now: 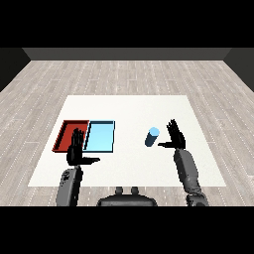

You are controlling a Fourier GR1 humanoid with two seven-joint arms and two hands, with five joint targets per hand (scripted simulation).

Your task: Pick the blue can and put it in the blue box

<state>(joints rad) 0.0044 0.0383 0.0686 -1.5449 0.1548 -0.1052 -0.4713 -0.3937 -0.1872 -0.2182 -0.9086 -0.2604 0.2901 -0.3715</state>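
Table [129, 168]: white, carrying two trays and a can.
Red tray [67, 134]: on the table's left side, touching the blue tray along one edge.
Blue tray [100, 136]: just right of the red tray, nothing inside it.
Left hand [76, 151]: fingers straight and spread, thumb out, over the near edge of the red tray.
Right hand [175, 138]: fingers spread, thumb pointing toward the can, holding nothing.
Blue can [152, 137]: upright on the table, right of the blue tray, just beside the right thumb.

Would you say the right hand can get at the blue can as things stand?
Probably yes. The right hand is open just right of the blue can, thumb pointing toward it, and nothing lies on the white table between them.
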